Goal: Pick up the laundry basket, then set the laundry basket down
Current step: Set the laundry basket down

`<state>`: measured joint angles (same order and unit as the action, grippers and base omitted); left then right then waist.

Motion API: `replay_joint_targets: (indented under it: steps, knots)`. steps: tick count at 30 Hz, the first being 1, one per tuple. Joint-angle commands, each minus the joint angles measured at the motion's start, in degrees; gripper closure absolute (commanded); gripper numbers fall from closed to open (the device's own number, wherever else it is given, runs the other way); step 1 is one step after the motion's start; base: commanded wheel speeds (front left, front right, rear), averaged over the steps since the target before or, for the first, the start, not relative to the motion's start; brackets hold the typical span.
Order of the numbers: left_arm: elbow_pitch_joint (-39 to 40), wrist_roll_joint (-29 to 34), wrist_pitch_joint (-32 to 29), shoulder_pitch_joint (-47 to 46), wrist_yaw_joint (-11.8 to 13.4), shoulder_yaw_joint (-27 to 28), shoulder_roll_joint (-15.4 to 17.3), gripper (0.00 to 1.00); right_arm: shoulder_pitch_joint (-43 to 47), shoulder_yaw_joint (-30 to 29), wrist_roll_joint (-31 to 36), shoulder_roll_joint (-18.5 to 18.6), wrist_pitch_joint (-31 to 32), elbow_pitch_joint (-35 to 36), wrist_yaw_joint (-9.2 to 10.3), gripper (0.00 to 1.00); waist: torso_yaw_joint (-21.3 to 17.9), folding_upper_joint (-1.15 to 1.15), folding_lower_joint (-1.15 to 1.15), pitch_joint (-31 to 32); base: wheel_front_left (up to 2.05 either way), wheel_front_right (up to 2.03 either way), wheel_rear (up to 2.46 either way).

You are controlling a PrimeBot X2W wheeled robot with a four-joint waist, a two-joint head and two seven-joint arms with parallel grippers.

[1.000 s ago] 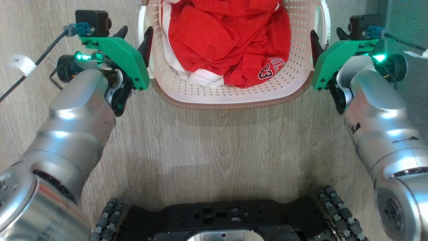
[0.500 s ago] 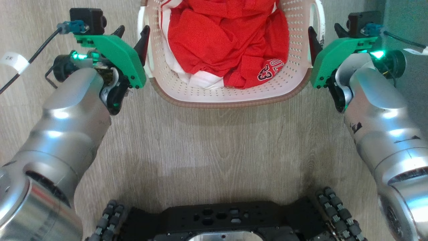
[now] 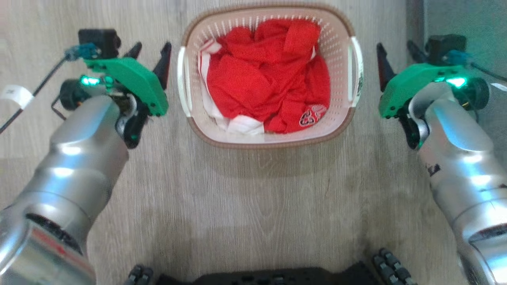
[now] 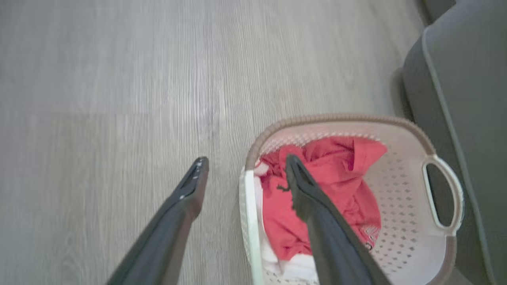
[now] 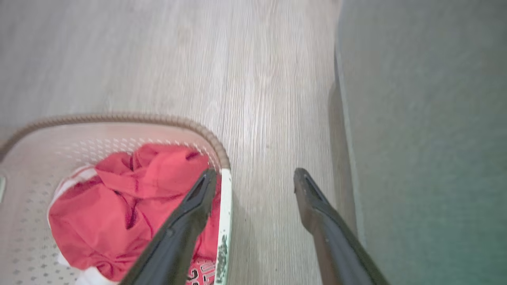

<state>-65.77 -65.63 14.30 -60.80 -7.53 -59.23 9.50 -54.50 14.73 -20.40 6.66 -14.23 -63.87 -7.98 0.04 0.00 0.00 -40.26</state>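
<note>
The laundry basket (image 3: pixel 273 143) stands on the wood floor, cream and perforated with a brown rim, holding red and white clothes (image 3: pixel 269 83). My left gripper (image 3: pixel 150 51) is open just left of the left white handle (image 3: pixel 183 79), with a gap between them. My right gripper (image 3: pixel 395 49) is open to the right of the right handle (image 3: pixel 354 71), also apart from it. In the left wrist view the left gripper (image 4: pixel 246 160) hangs above the basket's (image 4: pixel 336 118) near edge. In the right wrist view the right gripper (image 5: pixel 255 172) hangs over the basket's (image 5: pixel 119 118) side rim.
Grey upholstered furniture (image 3: pixel 467 23) stands close to the basket's right side, seen also as a grey mass (image 5: pixel 427 118) beside my right fingers. My dark wheeled base (image 3: pixel 277 275) is at the bottom of the head view. Bare floor lies to the left.
The head view has shifted: the basket now shows whole and smaller. Both grippers, whose fingers stood at the handles before, are now clear of them, still open.
</note>
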Motion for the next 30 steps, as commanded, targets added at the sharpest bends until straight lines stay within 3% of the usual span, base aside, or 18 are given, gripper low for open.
replay_joint_targets:
  steps: [1, 9, 17, 24, 30]
  knots:
    - [1.60, 1.79, 0.67, 0.16, 0.56, 3.45, 2.93, 0.00, 3.23, -0.17, -0.13, 0.13, -0.74, 3.18, 0.49, 0.00, 0.23, 0.00, 0.00, 3.38, 0.00, 0.00, 0.00]
    - [15.53, 16.51, 0.69, 9.02, 4.84, 20.46, 5.41, 0.00, 12.02, -5.62, 2.60, 1.06, -0.75, 16.75, 0.49, 0.00, 0.81, 0.00, 0.00, 10.82, 0.00, 0.00, 0.00]
    - [32.47, 31.33, 0.69, 22.48, 6.98, 34.82, 4.62, 0.00, 20.20, -9.95, 5.33, -0.25, -0.76, 29.45, 0.49, 0.00, 1.00, 0.00, 0.00, 17.33, 0.00, 0.00, 0.00]
    - [42.99, 39.65, 0.70, 32.03, 6.99, 41.13, 3.48, 0.00, 26.91, -12.39, 7.37, -1.18, -0.76, 37.66, 0.49, 0.00, 1.16, 0.00, 0.00, 22.22, 0.00, 0.00, 0.00]
    - [47.88, 42.40, 0.70, 37.82, 7.85, 43.50, 3.46, 0.00, 31.48, -13.44, 8.74, -1.85, -0.76, 41.58, 0.49, 0.00, 1.04, 0.00, 0.00, 25.32, 0.00, 0.00, 0.00]
